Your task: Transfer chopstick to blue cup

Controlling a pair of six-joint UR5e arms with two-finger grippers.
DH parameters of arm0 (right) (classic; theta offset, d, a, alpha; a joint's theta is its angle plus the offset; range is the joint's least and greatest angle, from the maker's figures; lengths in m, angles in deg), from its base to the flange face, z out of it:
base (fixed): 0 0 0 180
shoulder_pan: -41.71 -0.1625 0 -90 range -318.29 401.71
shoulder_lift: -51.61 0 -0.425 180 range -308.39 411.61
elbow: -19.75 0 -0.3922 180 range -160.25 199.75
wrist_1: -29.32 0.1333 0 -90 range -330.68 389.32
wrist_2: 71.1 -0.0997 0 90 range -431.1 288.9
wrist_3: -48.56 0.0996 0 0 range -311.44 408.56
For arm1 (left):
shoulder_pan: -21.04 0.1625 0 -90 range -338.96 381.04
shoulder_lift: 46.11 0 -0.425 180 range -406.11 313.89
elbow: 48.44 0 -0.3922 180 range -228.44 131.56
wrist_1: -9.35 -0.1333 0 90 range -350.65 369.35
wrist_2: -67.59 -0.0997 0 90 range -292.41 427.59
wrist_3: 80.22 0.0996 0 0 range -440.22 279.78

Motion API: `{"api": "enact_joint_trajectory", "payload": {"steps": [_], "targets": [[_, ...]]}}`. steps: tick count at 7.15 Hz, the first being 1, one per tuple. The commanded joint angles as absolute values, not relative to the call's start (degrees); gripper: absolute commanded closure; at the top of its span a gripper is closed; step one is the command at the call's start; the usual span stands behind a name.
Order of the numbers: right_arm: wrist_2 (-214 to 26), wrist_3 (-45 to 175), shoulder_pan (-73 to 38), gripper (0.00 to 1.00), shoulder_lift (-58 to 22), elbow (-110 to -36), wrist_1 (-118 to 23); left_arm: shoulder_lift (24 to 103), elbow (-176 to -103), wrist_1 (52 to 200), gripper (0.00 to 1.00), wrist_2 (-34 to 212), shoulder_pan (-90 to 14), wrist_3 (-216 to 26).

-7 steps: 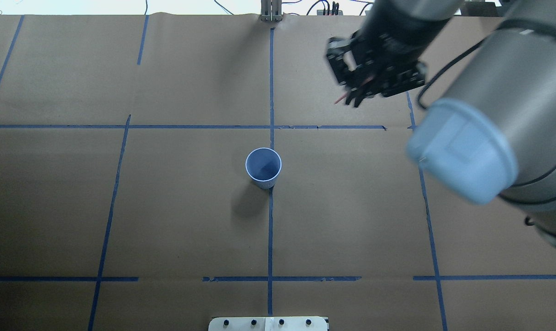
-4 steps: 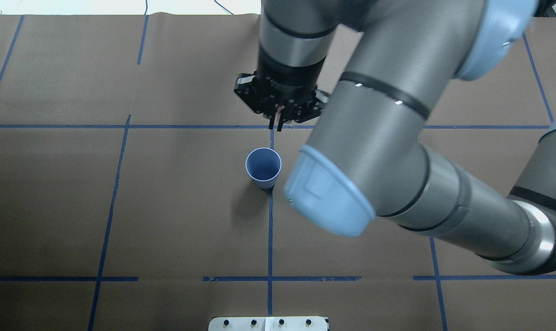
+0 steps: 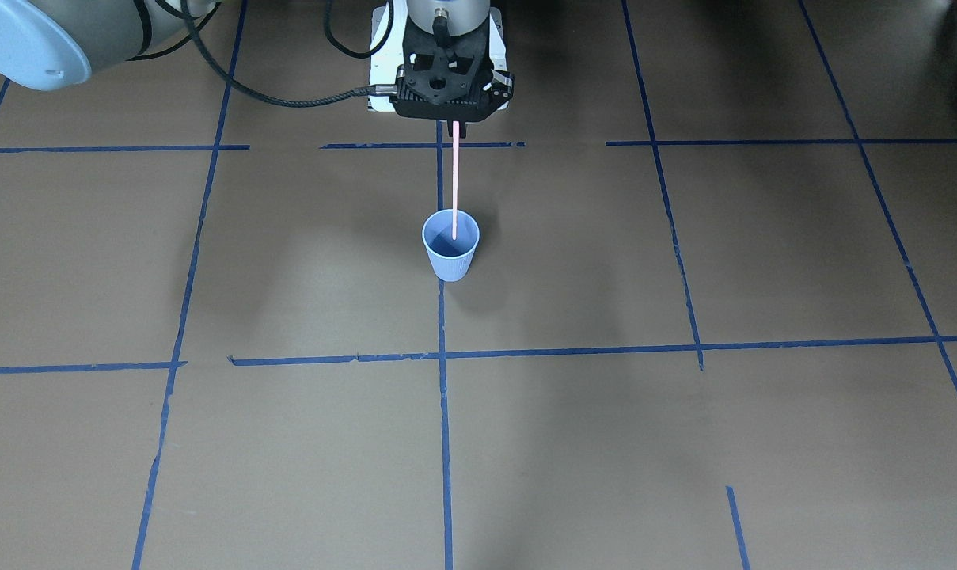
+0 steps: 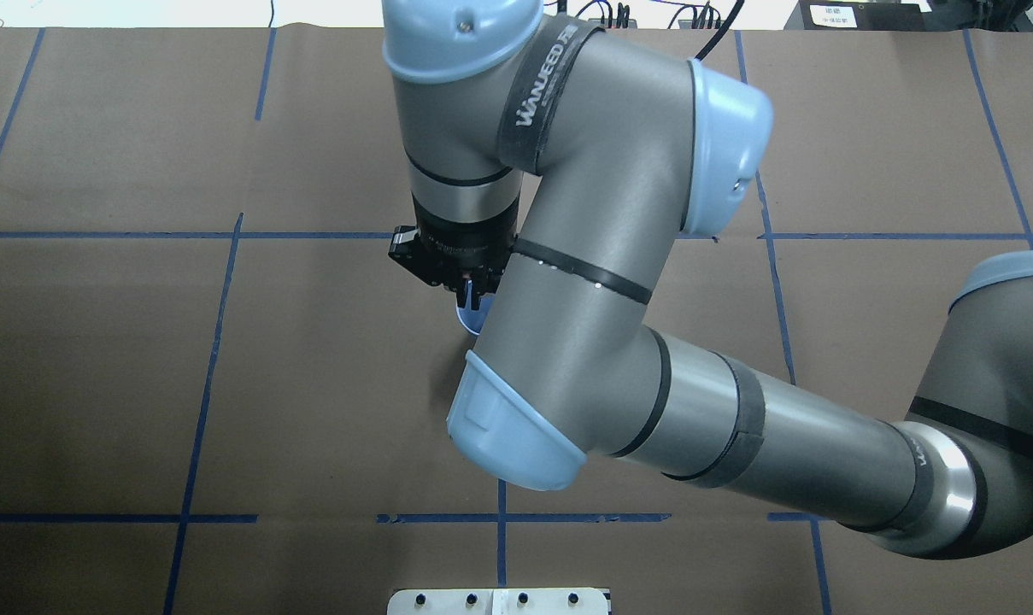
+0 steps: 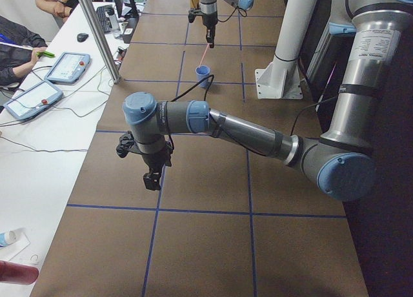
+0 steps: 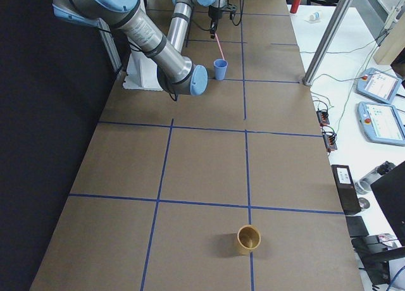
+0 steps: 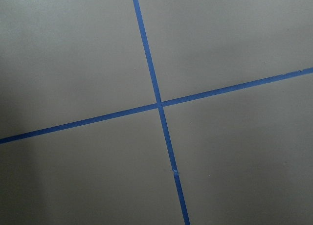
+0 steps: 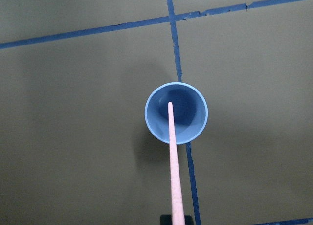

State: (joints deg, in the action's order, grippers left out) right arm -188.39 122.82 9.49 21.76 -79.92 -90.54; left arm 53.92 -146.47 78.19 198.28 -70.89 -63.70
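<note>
My right gripper [image 3: 454, 123] is shut on the top of the pale pink chopstick [image 3: 455, 178], which hangs nearly upright. The blue cup [image 3: 451, 257] stands on the centre tape line straight below it. In the right wrist view the chopstick [image 8: 172, 156] points into the cup's mouth [image 8: 188, 110]. Its lower tip is about at rim level; I cannot tell if it is inside. In the overhead view the right gripper [image 4: 472, 295] and arm hide most of the cup [image 4: 468, 321]. My left gripper [image 5: 151, 177] hovers over bare table far from the cup; I cannot tell if it is open or shut.
A tan cup [image 6: 248, 239] stands at the table's far right end. A white mounting plate [image 4: 499, 600] sits at the near edge. Blue tape lines [image 7: 159, 105] grid the brown table. A metal post [image 5: 97, 32], tablets and operators are beside the table.
My right arm has swung from the back right to above the blue cup, carrying the chopstick, which now hangs upright over the cup's mouth. The cup has not moved.
</note>
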Motion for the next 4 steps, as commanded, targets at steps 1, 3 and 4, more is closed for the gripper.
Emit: {"api": "enact_joint_trajectory", "payload": {"steps": [1, 3, 4], "targets": [[-188.35, 122.83, 10.77, 0.96, 21.29, -75.98, -86.89, 54.0, -146.27, 78.26, 0.0, 198.28, -70.9, -63.78], [-188.35, 122.83, 10.86, 0.01, 20.68, -76.14, -86.78, 54.26, -146.18, 78.26, 0.0, 198.28, -70.81, -64.05], [-188.26, 122.74, 10.86, 0.0, 19.98, -76.14, -85.65, 54.35, -146.09, 78.26, 0.0, 198.28, -70.81, -64.05]]}}
